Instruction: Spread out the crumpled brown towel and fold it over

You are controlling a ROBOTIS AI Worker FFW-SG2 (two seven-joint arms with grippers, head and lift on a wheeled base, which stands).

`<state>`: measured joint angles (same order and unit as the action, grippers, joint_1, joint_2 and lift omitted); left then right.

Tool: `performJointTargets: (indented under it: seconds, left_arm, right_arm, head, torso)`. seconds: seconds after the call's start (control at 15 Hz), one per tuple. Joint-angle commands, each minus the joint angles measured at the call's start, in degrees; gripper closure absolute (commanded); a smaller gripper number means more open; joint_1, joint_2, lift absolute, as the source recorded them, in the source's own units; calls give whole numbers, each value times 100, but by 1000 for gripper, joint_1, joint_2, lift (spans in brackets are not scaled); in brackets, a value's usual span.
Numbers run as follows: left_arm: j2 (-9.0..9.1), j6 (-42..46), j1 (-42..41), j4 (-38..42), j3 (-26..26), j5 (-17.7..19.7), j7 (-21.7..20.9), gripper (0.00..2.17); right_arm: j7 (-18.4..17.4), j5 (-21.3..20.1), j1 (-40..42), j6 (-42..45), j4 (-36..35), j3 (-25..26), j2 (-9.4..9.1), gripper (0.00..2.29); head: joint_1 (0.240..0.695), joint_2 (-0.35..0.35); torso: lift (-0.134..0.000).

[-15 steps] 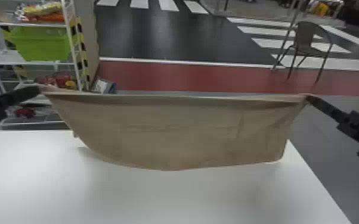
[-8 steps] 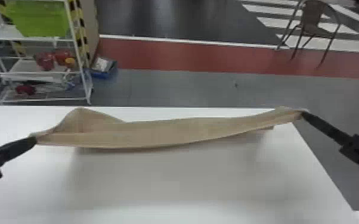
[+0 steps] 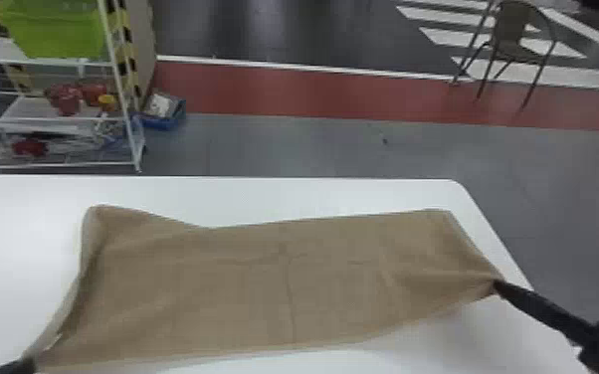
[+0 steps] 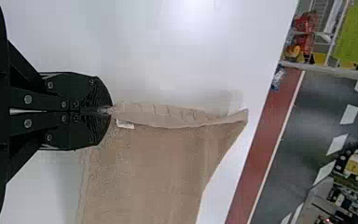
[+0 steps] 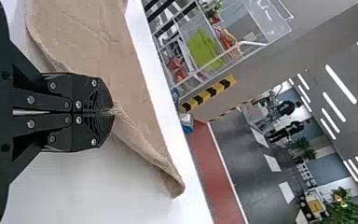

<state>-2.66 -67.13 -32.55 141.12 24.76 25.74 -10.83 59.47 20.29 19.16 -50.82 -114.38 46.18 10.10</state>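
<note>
Towel: brown, creased, roughly oblong cloth (white tag showing); left gripper and right gripper each clench a corner.

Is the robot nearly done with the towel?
It's partway. The brown cloth towel already looks mostly spread out, with a few creases. Now the black left gripper and black right gripper are each pinching its near edge, one near each end, above the white table. Laying that edge down, letting go and probably folding the towel over seem left.
</note>
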Motion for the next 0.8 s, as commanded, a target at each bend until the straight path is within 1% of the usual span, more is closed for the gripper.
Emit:
performJointTargets:
  seconds: [0.0, 0.13, 0.2, 0.33, 0.53, 0.67, 0.73]
  left_arm:
    - [46, -16, -348, 12, -41, -184, -7, 1703]
    - [46, -104, -550, 3, 3, -395, -16, 1703]
    - [46, -209, -577, 3, 38, -474, -25, 1703]
    - [46, -350, -673, 82, 143, -474, -42, 1703]
    - [63, -684, -735, 311, 381, -403, -157, 1703]
    - [186, -1088, -752, 504, 565, -342, -288, 1703]
    - [213, -1299, -752, 548, 618, -307, -350, 1700]
  right_arm:
    - [82, 71, 545, 164, 4, 66, -35, 1541]
    - [91, 168, 870, 603, 101, 154, -26, 1541]
    - [91, 150, 879, 586, 180, 224, -8, 1541]
    - [91, 10, 932, 516, 241, 304, -8, 1541]
    - [91, -8, 1116, 516, 206, 444, -8, 1541]
    - [100, -17, 1195, 463, 171, 497, 9, 1541]
    - [100, -17, 1283, 445, 145, 497, 9, 1541]
  head:
    - [695, -209]
    - [695, -222]
    - [695, -230]
    - [695, -254]
    - [695, -278]
    - [695, -303]
    - [695, -316]
  torso:
    - [-123]
    - [-123]
    - [-123]
    - [-123]
    - [-123]
    - [-123]
    - [-123]
